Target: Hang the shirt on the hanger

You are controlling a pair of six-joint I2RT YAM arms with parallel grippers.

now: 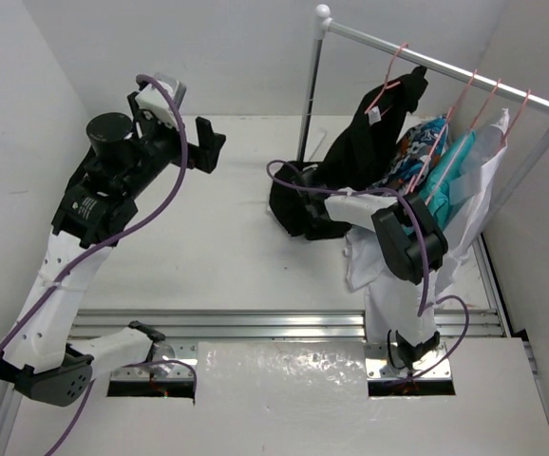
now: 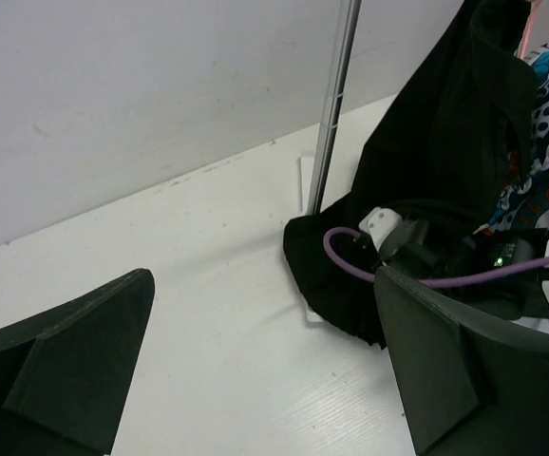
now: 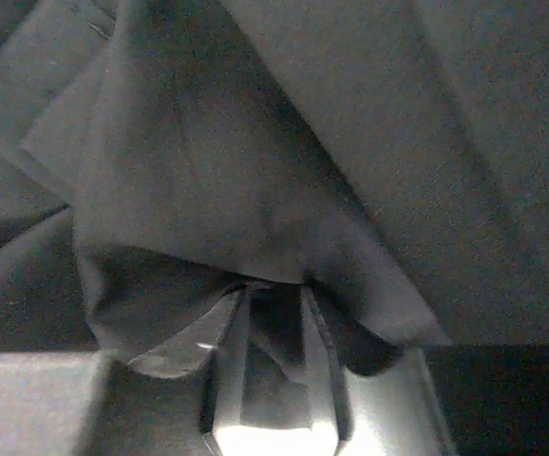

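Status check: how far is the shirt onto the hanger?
Looks half done: the shirt hangs from only one end of the hanger on the rail. In hand: the right hand pinches a fold of it. Left: its lower part lies bunched on the table, one shoulder still off the hanger; the left hand is open, apart.
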